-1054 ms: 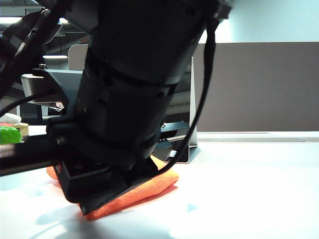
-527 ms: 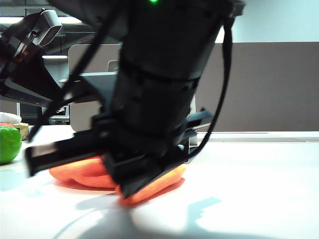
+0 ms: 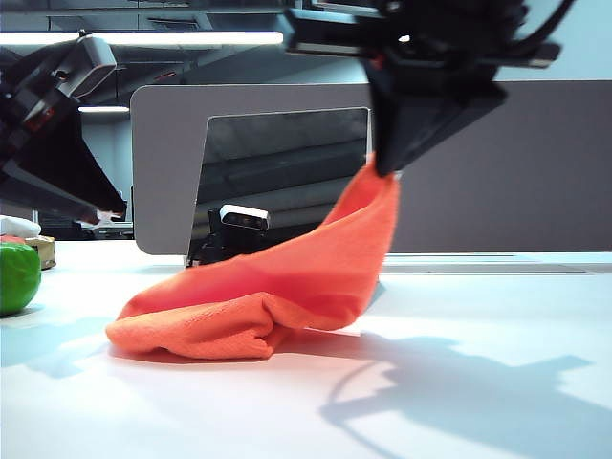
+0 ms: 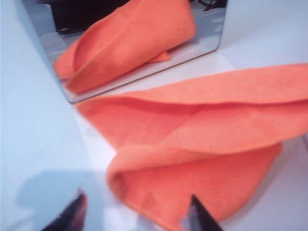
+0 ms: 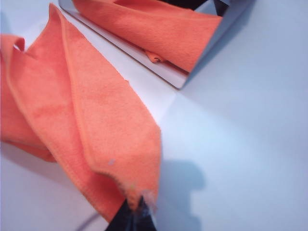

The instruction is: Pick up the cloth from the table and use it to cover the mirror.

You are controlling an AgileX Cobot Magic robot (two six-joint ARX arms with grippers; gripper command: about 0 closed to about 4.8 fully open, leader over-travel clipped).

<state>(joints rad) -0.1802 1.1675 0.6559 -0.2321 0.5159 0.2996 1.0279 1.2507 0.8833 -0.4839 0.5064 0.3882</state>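
The orange cloth (image 3: 258, 296) lies bunched on the white table (image 3: 497, 363), with one corner pulled up in front of the mirror (image 3: 287, 153). My right gripper (image 3: 387, 167) hangs above the mirror's right edge, shut on that raised corner; the right wrist view shows the cloth (image 5: 91, 120) pinched at the right gripper (image 5: 138, 204). My left gripper (image 4: 136, 204) is open low over the table, and the cloth's folded edge (image 4: 192, 178) lies below its fingertips. The mirror (image 4: 209, 24) stands upright just behind and reflects the cloth.
A dark grey partition panel (image 3: 497, 163) runs along the back of the table. A green ball (image 3: 14, 277) sits at the far left edge, below the left arm (image 3: 53, 143). The mirror's base edge (image 5: 163, 72) rests on the table beside the cloth.
The right arm has risen from low over the cloth and drawn one corner up with it. The cloth now stretches from the table to the gripper, and the mirror has come into view.
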